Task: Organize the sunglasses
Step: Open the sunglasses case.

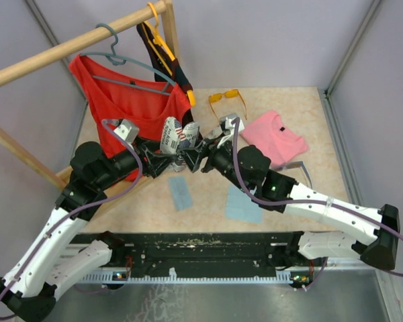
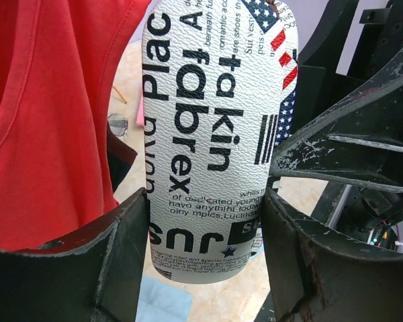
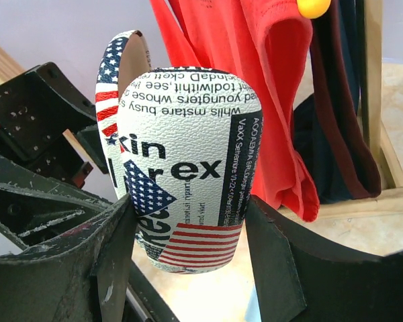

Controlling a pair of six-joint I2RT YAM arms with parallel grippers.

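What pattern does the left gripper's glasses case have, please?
The glasses case is white with black lettering and American flag patches; clearest in the left wrist view.

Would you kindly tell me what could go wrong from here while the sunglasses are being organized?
The left fingers and right fingers both clamp the patterned case, close together; opposing pulls could wrench it loose or bump the arms. The red top hangs right beside the left fingers and could snag. The orange-lensed sunglasses lie beyond the right wrist, where a swing might sweep them.
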